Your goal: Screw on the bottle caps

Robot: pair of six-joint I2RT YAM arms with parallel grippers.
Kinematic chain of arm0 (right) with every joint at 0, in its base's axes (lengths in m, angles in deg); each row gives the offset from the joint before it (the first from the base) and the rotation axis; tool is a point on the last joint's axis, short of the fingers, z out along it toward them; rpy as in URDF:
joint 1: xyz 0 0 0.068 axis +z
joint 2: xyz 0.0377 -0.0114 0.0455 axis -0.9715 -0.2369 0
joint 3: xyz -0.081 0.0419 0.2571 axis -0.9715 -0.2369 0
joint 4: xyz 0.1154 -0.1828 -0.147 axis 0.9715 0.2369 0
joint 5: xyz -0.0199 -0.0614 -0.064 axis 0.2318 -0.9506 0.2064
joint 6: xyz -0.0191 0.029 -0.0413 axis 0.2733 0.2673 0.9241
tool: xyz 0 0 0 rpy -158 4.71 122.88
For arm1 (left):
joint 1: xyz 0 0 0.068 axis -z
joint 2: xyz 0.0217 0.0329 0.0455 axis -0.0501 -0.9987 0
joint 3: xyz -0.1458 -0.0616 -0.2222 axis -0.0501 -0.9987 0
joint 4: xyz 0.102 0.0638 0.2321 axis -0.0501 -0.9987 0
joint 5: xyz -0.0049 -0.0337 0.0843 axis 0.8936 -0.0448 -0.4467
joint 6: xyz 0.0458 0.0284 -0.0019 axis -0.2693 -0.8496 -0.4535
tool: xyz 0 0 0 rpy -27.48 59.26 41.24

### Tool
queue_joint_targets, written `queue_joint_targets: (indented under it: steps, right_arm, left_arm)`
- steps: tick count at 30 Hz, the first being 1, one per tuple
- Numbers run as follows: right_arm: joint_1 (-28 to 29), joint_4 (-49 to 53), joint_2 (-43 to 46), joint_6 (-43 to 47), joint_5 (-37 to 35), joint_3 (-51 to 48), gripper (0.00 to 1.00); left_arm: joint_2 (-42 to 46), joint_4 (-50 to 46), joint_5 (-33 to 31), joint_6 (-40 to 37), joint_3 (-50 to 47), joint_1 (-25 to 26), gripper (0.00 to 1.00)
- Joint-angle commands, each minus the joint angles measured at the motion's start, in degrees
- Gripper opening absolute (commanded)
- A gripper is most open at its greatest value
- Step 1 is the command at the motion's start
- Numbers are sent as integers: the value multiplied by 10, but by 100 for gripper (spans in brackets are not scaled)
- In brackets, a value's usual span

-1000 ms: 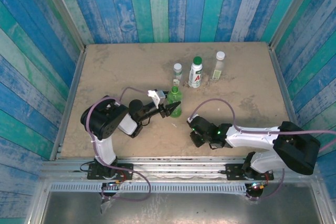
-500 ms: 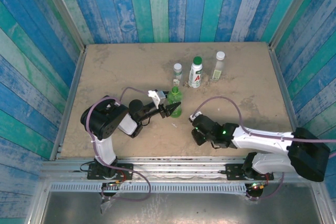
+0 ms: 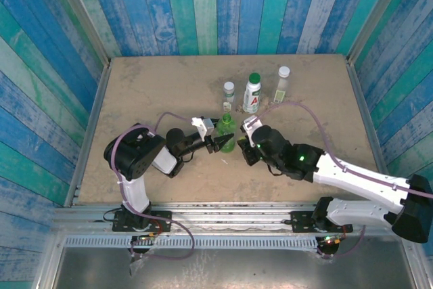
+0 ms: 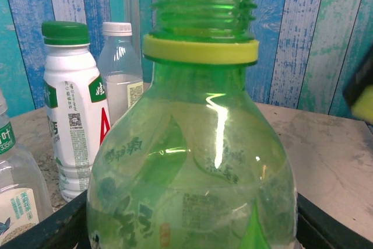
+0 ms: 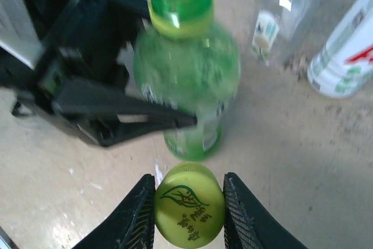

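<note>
The move ahead turns on the gap between the yellow-green cap (image 5: 189, 205) and the open neck of the green bottle (image 3: 226, 126). In the right wrist view the bottle's threaded mouth lies at about 12 o'clock from the cap, apart from it, with the bottle's belly between the two. From above, the bottle stands at roughly 9 to 10 o'clock from the right tool (image 5: 189, 180), just beside it.

The bottle stands upright on the desk (image 3: 149, 86), a little nearer than the middle, its long axis vertical and its neck bare. The left tool (image 3: 221, 141) is about half open, and its fingers close on the bottle's upper body from either side. It looks like a steadying hold.

The right tool is closed to a narrow gap on the cap, one finger on each side of its rim. The printed top faces the wrist camera, so the open underside probably faces away. The right arm is the one placed to act. The cap seems to sit low beside the bottle, so my guess is that it has to rise, travel toward 12 o'clock and settle square over the threads before any turning.

The short clear bottle (image 3: 229, 93), white bottle (image 3: 252, 96) and tall clear bottle (image 3: 283, 86) stand behind, at 12 to 2 o'clock, all capped.
</note>
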Motion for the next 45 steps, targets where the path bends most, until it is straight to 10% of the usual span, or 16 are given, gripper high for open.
queue_joint_targets:
  steps: [1, 45]
  right_arm:
    - [-10, 13, -23, 50, -2, 49, 25]
    - [-87, 243, -242, 135, 149, 305, 27]
  left_arm:
    - [-13, 21, 18, -14, 7, -1, 67]
    - [-9, -7, 55, -15, 21, -1, 64]
